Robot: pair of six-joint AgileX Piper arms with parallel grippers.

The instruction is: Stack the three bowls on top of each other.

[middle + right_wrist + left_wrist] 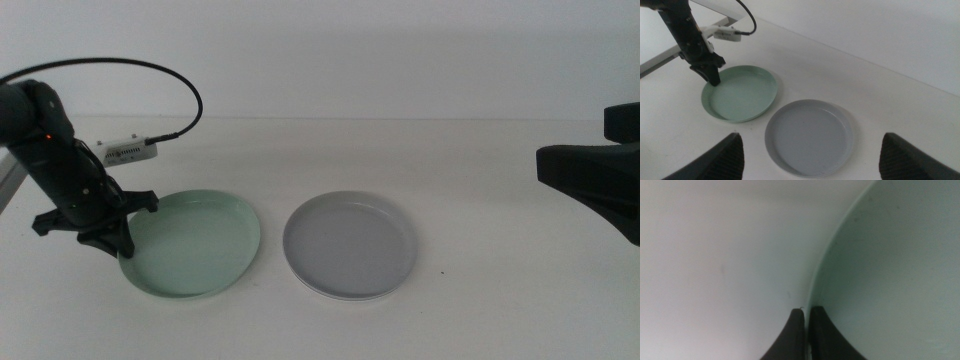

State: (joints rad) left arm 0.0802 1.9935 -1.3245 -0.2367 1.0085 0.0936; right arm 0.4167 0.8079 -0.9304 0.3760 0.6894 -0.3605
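Left end effector (122, 246) is clenched on the rim of the green bowl (195, 243). Grey bowl (350, 244) sits beside it on the counter (480, 190). Right end effector (810, 152) waits apart, jaws spread wide.

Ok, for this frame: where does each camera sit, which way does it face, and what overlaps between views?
Middle view: looks forward and down over the table; mint green bowl beside grey bowl; left gripper on the mint rim, right arm at the picture's right edge.
Left wrist view: on the left arm, close over the mint bowl's rim; its jaws pinch that rim.
Right wrist view: on the right arm, raised, facing both bowls and the left arm; right gripper open.
Shared: the mint bowl shows in all three.
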